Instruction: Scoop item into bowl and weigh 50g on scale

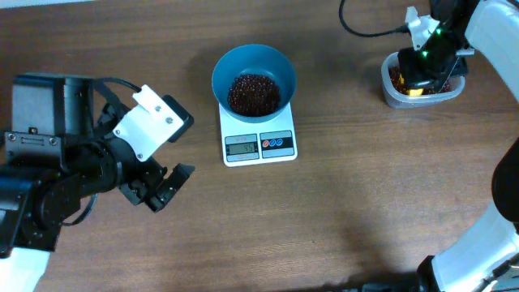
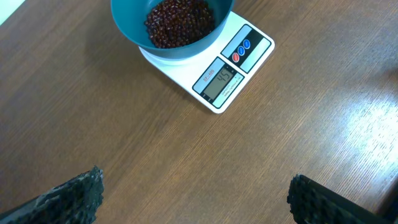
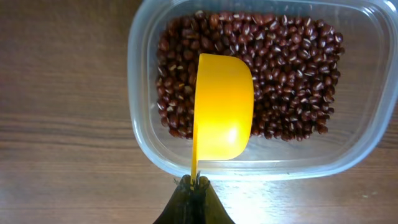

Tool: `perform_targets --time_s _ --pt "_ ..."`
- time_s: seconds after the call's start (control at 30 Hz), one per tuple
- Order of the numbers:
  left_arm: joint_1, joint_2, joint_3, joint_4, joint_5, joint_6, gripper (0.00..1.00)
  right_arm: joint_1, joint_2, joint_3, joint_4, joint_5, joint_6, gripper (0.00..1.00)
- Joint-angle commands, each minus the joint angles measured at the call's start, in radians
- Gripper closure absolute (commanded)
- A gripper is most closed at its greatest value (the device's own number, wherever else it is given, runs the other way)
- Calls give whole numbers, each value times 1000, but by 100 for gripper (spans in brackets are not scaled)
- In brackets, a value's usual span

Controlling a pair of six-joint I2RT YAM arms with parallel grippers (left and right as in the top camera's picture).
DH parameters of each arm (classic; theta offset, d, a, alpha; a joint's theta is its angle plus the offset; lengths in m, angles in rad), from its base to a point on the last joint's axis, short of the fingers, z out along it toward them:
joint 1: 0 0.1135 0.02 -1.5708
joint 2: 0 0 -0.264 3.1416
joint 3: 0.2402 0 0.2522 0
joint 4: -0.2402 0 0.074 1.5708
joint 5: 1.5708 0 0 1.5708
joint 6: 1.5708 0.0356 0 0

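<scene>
45 on scale — left wrist only

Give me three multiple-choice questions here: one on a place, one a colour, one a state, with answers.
1. Where does the bowl stand? A on the scale; B in the tub; C straight on the table.
2. What colour is the scoop? A red; B yellow; C green.
3. How is the left tool? A shut on the bowl; B shut on the scoop; C open.
Answers: 1 A, the scale's platform shows beneath it; 2 B, yellow against the beans; 3 C, its fingers stand wide apart.
</scene>
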Motion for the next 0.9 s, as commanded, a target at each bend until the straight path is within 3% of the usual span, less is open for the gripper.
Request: perform_targets --time_s 0.0,0.2,0.57,0.7,0.87 --pt "5 0 19 0 1 12 1 -32 5 14 26 -144 57 96" --pt "5 0 19 0 1 12 1 -178 5 15 18 -294 91 96" --pt "5 0 19 0 1 12 1 -414 5 15 14 -922 82 96" --pt "5 0 19 0 1 12 1 -360 4 15 14 -1095 82 96" --pt "5 0 19 0 1 12 1 -58 -1 61 70 -1098 82 96"
